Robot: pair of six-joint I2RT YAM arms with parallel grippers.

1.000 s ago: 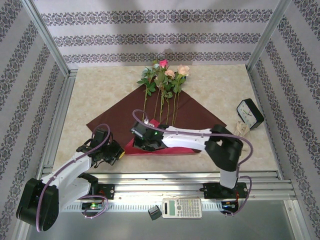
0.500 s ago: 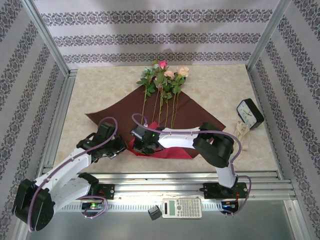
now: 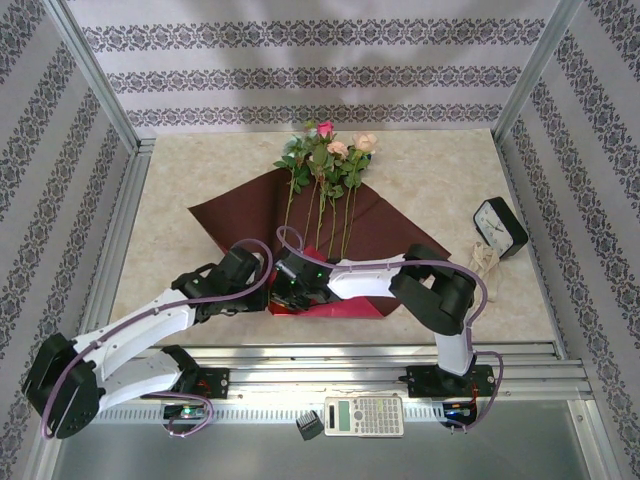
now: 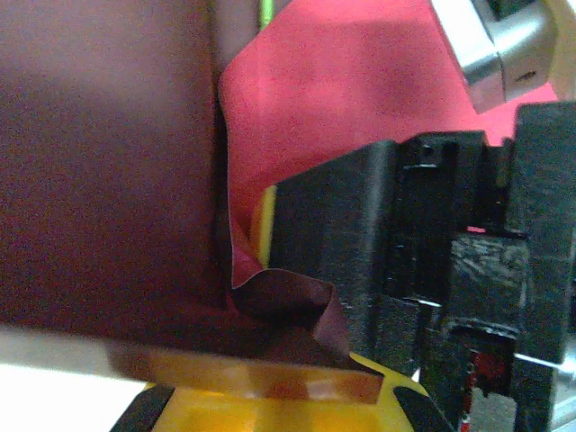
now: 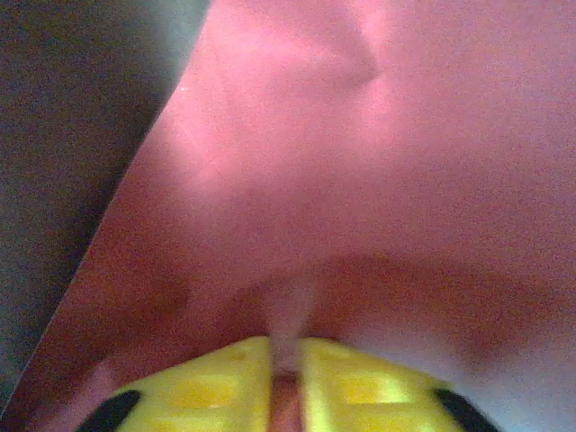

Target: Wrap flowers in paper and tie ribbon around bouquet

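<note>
The dark crimson paper (image 3: 235, 215) lies spread on the table, with a brighter red fold (image 3: 340, 305) along its near edge. The flowers (image 3: 325, 160) rest on it, stems toward me and pink and peach blooms at the far end. My left gripper (image 3: 262, 284) is shut on a crumpled near corner of the paper (image 4: 288, 306), which is pinched between its yellow fingers (image 4: 270, 387). My right gripper (image 3: 288, 288) sits right beside it. Its yellow fingers (image 5: 360, 378) stand nearly together, with a thin ridge of red paper (image 5: 297, 225) caught in the narrow gap. The cream ribbon (image 3: 484, 259) lies bunched at the right.
A black clock (image 3: 500, 226) stands at the right edge of the table, next to the ribbon. A calculator (image 3: 365, 415) and a small black cube (image 3: 309, 426) lie below the front rail. Metal frame posts and patterned walls close in the sides.
My left arm swung right, dragging the paper's left corner inward until its gripper came up beside the right gripper. The right gripper moved down to the paper.
</note>
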